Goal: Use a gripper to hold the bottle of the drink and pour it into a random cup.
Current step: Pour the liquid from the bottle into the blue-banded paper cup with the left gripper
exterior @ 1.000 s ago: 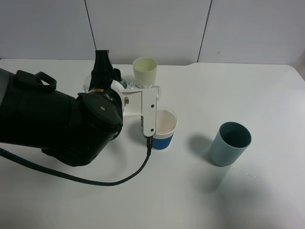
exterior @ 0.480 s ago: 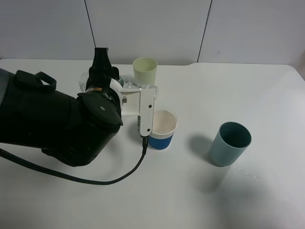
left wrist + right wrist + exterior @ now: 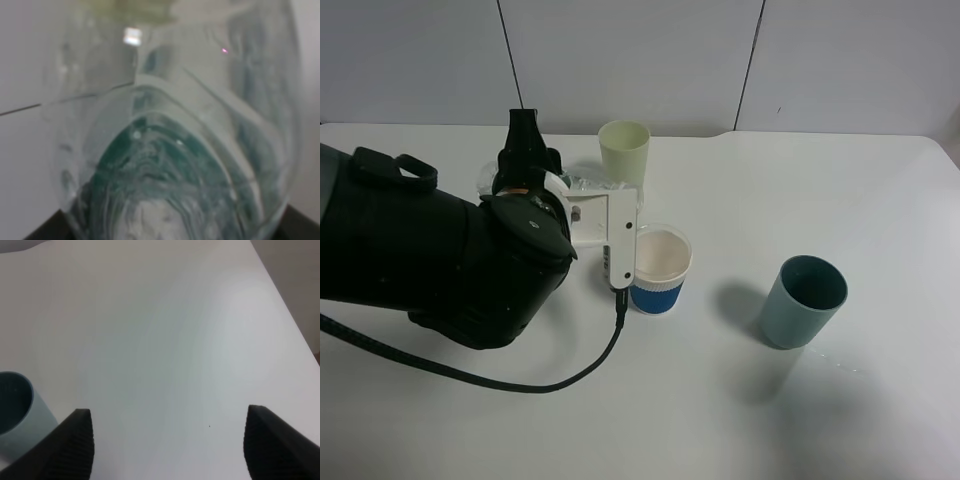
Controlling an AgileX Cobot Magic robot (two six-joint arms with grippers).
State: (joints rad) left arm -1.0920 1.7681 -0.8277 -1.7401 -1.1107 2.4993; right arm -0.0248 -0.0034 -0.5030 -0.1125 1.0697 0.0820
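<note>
My left gripper [image 3: 601, 212] is shut on the clear bottle of the drink [image 3: 582, 183], which is tilted almost level, just behind and left of the cup. The cup [image 3: 659, 271] is white with a blue band and stands upright right beside the white finger [image 3: 621, 245]. The bottle's clear ribbed body and green label fill the left wrist view [image 3: 170, 165]. The bulky black arm [image 3: 440, 260] hides part of the bottle. My right gripper [image 3: 167, 450] is open and empty over bare table; it does not show in the exterior high view.
A pale green cup [image 3: 624, 149] stands behind the bottle near the back edge. A teal cup [image 3: 803, 300] stands to the right and also shows in the right wrist view [image 3: 12, 407]. A black cable [image 3: 520, 380] trails across the white table [image 3: 720, 420].
My left gripper has shifted left with the bottle, so the bottle's end has drawn away from above the cup. The cups and right gripper have not moved.
</note>
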